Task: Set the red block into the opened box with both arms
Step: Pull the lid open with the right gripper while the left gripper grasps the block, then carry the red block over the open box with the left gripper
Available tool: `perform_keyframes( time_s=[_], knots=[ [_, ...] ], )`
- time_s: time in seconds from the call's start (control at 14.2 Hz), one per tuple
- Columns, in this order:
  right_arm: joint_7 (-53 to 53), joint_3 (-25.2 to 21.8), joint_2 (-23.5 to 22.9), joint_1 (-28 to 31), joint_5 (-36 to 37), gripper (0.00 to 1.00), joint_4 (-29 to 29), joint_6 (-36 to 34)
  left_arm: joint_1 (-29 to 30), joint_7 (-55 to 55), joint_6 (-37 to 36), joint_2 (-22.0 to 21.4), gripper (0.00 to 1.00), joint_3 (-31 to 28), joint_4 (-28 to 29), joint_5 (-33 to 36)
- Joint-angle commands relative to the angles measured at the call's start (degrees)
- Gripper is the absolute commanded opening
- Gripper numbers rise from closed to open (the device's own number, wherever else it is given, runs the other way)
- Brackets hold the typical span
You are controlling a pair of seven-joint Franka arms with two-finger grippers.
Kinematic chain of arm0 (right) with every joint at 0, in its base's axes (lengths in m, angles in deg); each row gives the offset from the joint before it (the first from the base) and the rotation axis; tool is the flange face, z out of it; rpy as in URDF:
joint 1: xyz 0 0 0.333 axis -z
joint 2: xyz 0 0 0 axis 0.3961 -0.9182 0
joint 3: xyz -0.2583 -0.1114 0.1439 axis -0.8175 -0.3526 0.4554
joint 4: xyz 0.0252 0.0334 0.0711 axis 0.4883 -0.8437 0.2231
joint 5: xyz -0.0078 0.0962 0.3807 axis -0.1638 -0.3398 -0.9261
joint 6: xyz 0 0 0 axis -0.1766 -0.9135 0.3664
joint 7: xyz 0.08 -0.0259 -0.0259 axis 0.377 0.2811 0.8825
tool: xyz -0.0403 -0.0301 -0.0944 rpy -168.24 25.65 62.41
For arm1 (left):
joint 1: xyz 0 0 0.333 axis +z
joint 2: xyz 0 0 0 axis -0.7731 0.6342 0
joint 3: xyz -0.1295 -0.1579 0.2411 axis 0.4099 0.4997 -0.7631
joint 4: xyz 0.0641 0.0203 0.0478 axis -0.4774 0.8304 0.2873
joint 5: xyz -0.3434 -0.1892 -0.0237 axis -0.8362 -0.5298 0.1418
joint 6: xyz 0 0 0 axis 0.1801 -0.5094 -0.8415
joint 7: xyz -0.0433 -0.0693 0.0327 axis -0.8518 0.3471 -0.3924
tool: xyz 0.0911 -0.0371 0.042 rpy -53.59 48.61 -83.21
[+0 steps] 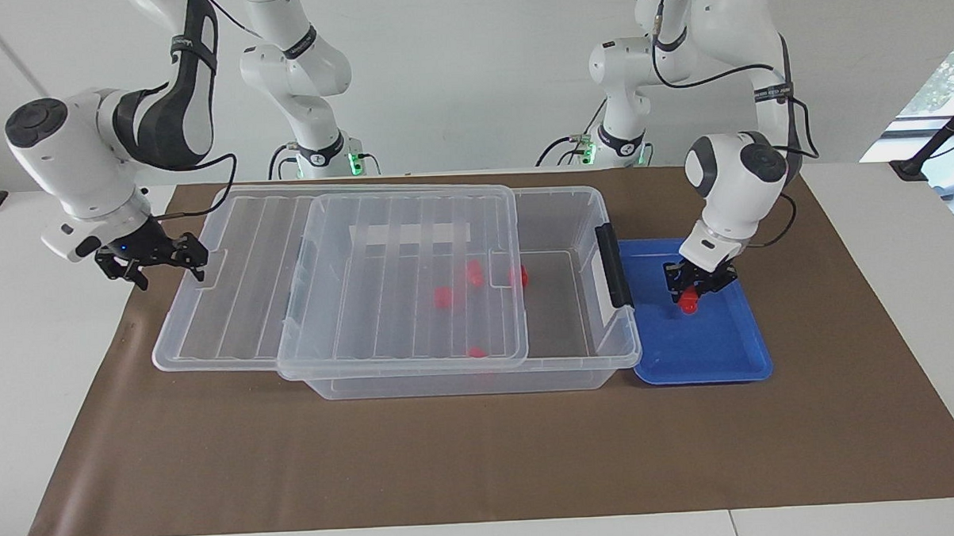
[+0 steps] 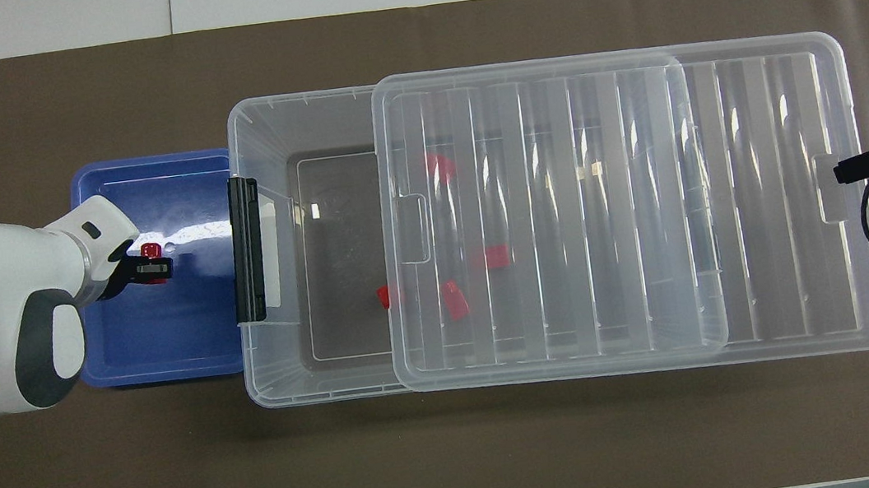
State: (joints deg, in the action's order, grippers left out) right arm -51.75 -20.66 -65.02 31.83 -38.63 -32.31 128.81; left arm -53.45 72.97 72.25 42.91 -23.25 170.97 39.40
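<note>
Showing two arms: left gripper point(image 1: 696, 286) pinching one red block point(image 1: 689, 299) over one blue tray point(image 1: 710, 355); right gripper point(image 1: 153, 259), spread, at the lid point(image 1: 287, 282) of one box point(image 1: 574, 328) containing four red pieces point(image 1: 444, 296)

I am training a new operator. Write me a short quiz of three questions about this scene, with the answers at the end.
1. True or false: the left tool is shut on the red block.
2. Choose one: the lid covers the box (A) fully, (B) partly, (C) not at all.
3. How many red pieces lie inside the box?

Key: 1 true; 2 B; 3 four.
</note>
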Motion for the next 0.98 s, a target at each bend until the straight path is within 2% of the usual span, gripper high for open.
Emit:
perform_keyframes(
  time_s=[0.0, 0.14, 0.35, 0.7, 0.91],
  knots=[
    [3.5, -0.8, 0.3, 0.7, -0.3, 1.00, -0.2, 0.2, -2.5, 2.5, -8.9, -6.2, 0.00, -0.2, -2.6, 1.2],
    [5.3, -1.9, 0.3, 0.7, -0.4, 1.00, 0.1, 0.2, -5.7, 7.8, -13.4, -8.4, 0.00, -0.2, -5.6, 1.2],
    [8.0, -3.4, 0.0, 0.7, -0.4, 1.00, 0.5, 0.1, -10.3, 14.7, -19.2, -8.1, 0.00, 0.4, -11.6, 1.2],
    [8.2, -3.8, 0.0, 0.7, -0.4, 1.00, 0.6, -0.1, -21.5, 28.3, -16.4, -7.6, 0.00, 0.6, -12.1, 1.3],
    [7.8, -2.9, -0.3, 0.6, -0.5, 1.00, 3.4, -2.4, -25.2, 31.9, -15.6, -2.8, 0.00, 0.7, -15.1, 3.3]
  ],
)
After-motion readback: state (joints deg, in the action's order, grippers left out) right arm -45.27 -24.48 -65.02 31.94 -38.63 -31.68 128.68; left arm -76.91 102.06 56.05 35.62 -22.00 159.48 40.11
